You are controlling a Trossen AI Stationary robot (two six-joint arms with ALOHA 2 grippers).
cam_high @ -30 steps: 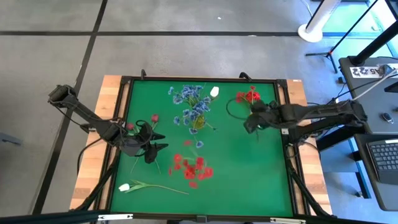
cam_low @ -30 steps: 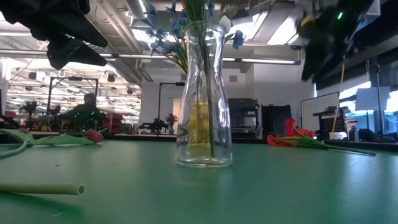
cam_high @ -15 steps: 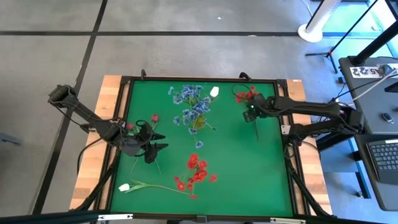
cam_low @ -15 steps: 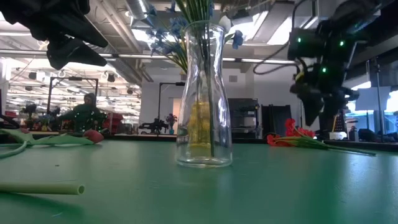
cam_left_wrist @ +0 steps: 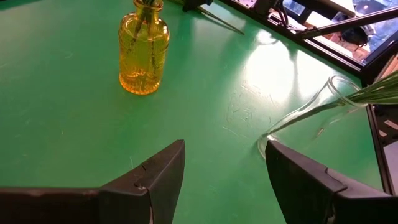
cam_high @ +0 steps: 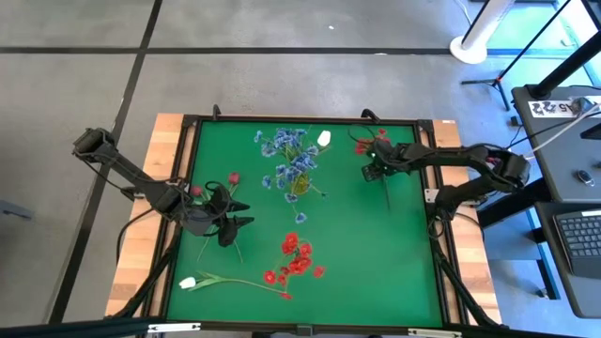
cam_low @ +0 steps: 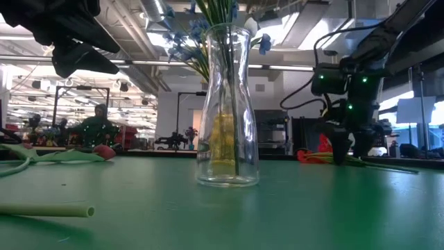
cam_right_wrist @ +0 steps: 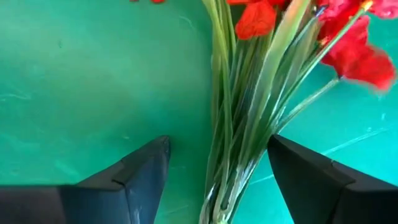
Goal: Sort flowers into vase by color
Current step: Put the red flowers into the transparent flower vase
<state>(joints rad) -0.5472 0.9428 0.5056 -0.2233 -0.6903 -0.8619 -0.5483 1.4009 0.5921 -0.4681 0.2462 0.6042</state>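
Since a second ago the right arm has come down at the upper right of the high view, and a loose spray of red blossoms [cam_high: 296, 260] has settled lower centre on the green felt table [cam_high: 376, 253]. High view: the right gripper [cam_high: 373, 165] hangs over a bunch of red flowers on green stems [cam_high: 366, 145]; the left gripper [cam_high: 230, 223] hovers at mid-left, near a dark pink bud [cam_high: 234, 177], with a white tulip-like bud on a long stem [cam_high: 188, 282] lower left. Blue blossom clusters [cam_high: 286, 155] fill the upper centre.

Low view: the right gripper [cam_low: 340, 153] points down right of centre, tips at the red bunch [cam_low: 320, 147]; a tall clear glass vase [cam_low: 227, 104] stands at centre.

Left wrist view: the left gripper [cam_left_wrist: 225, 180] stands about half open, empty; an amber glass bottle [cam_left_wrist: 143, 55] sits upper left.

Right wrist view: the right gripper [cam_right_wrist: 217, 180] is partly open, the green stems [cam_right_wrist: 239, 143] running between its fingers [cam_right_wrist: 140, 171], not clamped.
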